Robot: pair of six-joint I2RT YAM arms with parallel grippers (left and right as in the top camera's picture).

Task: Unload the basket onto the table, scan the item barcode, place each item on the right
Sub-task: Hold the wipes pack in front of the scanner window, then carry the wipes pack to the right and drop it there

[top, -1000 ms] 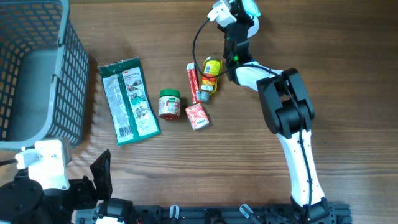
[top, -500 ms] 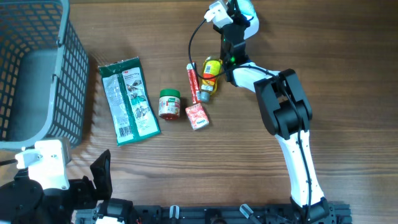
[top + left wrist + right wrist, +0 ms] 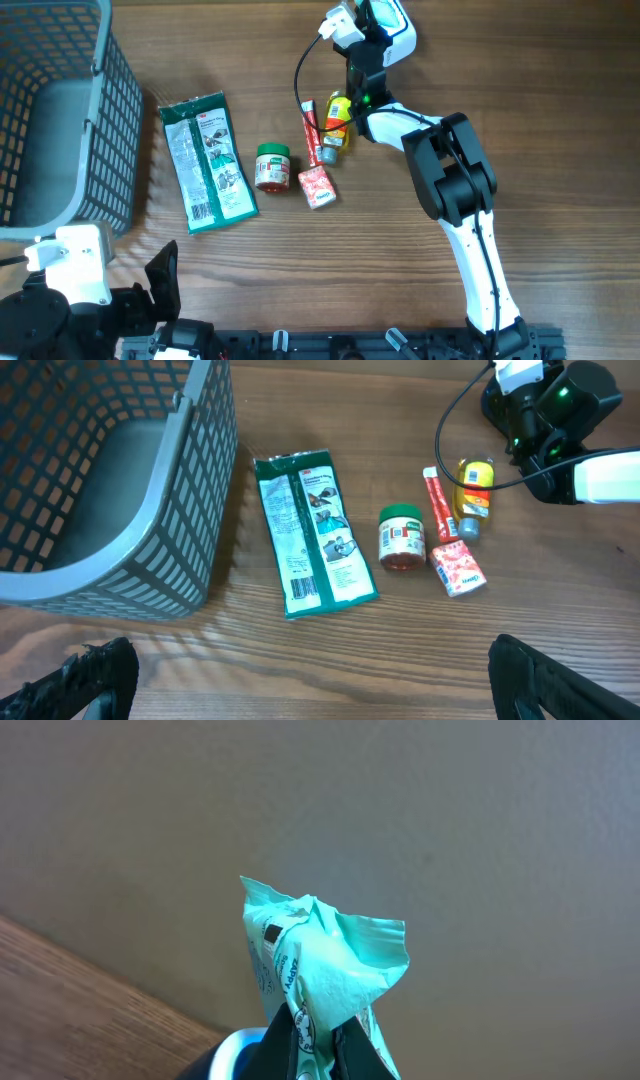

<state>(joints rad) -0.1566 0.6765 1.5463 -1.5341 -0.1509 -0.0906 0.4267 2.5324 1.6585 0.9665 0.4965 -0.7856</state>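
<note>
Two grippers, two states: the right gripper [image 3: 318, 1042] is clamped on a crumpled mint-green pouch [image 3: 325, 960] at the table's [image 3: 560, 150] far edge, and the pouch's free end shows against a plain grey background in the wrist view. The left gripper [image 3: 320, 695] stands wide and holds nothing, high above the near edge. On the wood lie a green packet [image 3: 207, 160], a jar [image 3: 272, 166], a red tube [image 3: 311, 132], a yellow bottle [image 3: 338, 118] and a red sachet [image 3: 317, 187], all well apart from the grey basket [image 3: 110, 150] at left.

A mock shop checkout is suggested. Packaged groceries [image 3: 272, 167] are laid on a wooden surface [image 3: 330, 260] beside a grey shopping basket [image 3: 120, 130].
</note>
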